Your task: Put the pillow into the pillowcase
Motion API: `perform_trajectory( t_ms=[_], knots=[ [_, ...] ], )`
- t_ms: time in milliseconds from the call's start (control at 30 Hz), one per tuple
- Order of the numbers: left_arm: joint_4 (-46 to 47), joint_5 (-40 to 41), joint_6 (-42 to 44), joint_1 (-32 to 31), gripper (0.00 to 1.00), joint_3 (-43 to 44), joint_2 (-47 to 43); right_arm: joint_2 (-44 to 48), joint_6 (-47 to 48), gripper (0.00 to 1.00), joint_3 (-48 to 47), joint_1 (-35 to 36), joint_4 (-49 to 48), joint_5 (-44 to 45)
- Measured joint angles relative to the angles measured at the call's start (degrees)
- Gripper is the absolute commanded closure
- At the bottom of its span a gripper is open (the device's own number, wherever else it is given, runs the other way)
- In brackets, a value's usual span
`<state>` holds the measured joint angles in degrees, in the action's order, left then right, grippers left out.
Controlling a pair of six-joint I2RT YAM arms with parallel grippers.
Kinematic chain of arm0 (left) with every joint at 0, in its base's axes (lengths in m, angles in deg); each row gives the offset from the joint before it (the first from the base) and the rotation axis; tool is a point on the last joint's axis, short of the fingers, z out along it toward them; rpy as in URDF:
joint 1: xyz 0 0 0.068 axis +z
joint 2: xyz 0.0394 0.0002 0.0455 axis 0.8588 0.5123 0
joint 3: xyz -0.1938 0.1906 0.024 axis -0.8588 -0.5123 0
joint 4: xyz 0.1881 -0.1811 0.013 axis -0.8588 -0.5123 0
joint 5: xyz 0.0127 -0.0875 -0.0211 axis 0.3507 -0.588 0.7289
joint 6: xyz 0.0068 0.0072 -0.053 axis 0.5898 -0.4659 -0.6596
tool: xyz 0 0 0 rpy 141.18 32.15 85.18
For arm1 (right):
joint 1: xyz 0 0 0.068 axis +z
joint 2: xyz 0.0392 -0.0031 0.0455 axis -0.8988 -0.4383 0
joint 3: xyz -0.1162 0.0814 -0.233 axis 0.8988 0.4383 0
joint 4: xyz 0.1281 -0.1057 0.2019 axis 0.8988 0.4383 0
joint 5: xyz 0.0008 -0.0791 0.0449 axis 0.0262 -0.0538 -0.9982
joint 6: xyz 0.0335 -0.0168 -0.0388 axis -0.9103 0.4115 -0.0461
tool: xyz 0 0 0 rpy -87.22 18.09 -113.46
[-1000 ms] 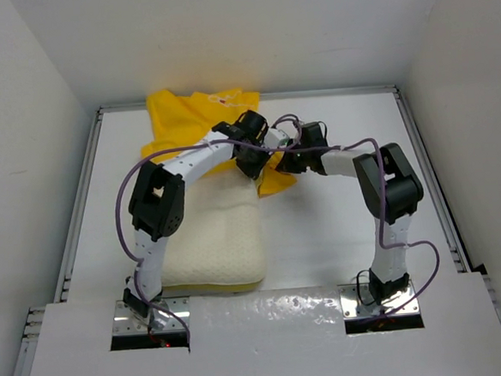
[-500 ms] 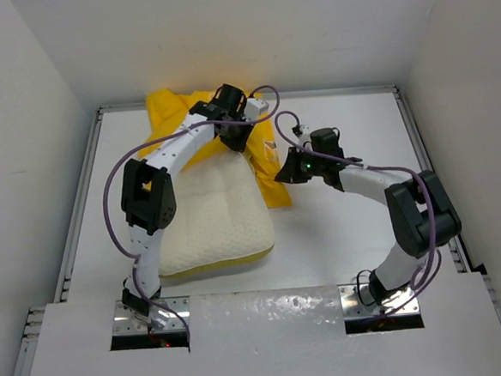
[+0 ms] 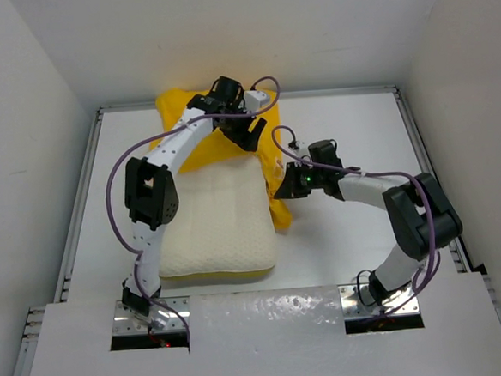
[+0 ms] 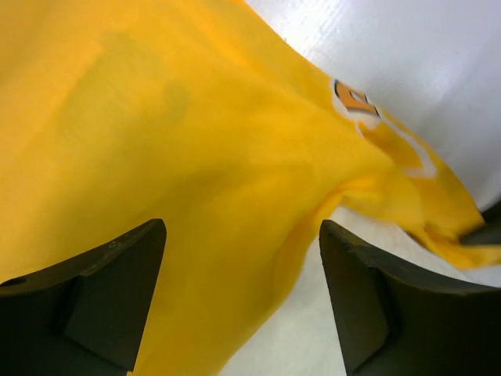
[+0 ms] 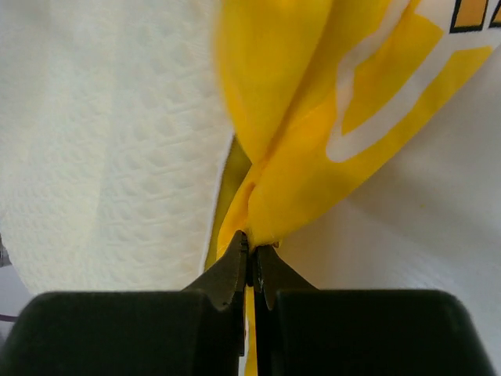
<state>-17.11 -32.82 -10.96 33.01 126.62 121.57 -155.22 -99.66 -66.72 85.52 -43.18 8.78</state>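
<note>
Two arms reach over the white bench [image 3: 348, 233], both working at one yellow pillowcase [image 3: 187, 117].

1. Pillow [image 3: 222, 216] – lies flat on the bench in front of the left arm's base, its long side running away from the bases. Its dimpled cream surface is exposed over most of its length. The far end meets the bunched pillowcase; whether that end is inside the fabric cannot be told from above.

2. Pillowcase – heaped at the far end of the bench, with a strip trailing down along the pillow's right edge. White and orange print shows on the fabric [image 5: 368, 117] in the right wrist view.

3. Left gripper [image 3: 247, 132] – positioned over the far right corner of the pillow. In its wrist view the gripper [image 4: 243, 227] has both fingers spread wide, with yellow fabric [image 4: 156, 117] lying below and between them – nothing is clamped.

4. Right gripper [image 3: 283, 186] – sits just beside the pillow's right edge. Its wrist view shows the gripper [image 5: 250, 252] with fingertips pressed together on a gathered fold of the pillowcase, the pillow [image 5: 102, 141] immediately to the left.
</note>
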Motion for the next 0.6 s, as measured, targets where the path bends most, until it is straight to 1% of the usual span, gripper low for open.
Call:
perform_trajectory(
  t_ms=[67,100,167,300,400,500,533,567,600],
  knots=[
    [-1.8,-2.1,2.8,0.8,0.14,0.1,-0.5,-2.4,-0.9,1.00,-0.8,0.0,0.3,-0.1],
    [-3.3,-3.1,4.3,1.0,0.08,0.1,-1.0,-3.6,-1.4,1.00,-1.4,0.0,0.4,0.0],
    [-7.8,-5.1,7.9,1.5,0.00,0.3,-2.2,-5.5,-2.1,1.00,-2.2,0.0,0.3,0.6],
    [-16.8,-8.0,14.6,1.8,0.00,0.6,-5.7,-6.8,-3.7,1.00,-2.3,0.0,0.1,2.2],
    [-21.1,-8.6,16.5,2.5,0.00,-0.3,-8.9,-6.8,-5.0,1.00,-1.4,0.0,-1.6,3.1],
    [-22.3,-9.7,16.6,6.2,0.00,-3.5,-13.1,-6.7,-6.1,1.00,0.5,0.0,-2.7,4.9],
    [-22.4,-9.7,16.3,8.9,0.00,-4.9,-14.7,-6.6,-6.1,0.99,1.0,0.0,-2.8,5.7],
    [-21.6,-9.9,16.1,12.0,0.00,-6.8,-16.3,-6.4,-6.1,0.93,1.5,0.0,-2.6,6.8],
    [-20.3,-9.9,15.9,16.1,0.00,-9.9,-18.5,-6.2,-6.1,0.85,1.8,0.0,-2.1,7.8]
  ],
)
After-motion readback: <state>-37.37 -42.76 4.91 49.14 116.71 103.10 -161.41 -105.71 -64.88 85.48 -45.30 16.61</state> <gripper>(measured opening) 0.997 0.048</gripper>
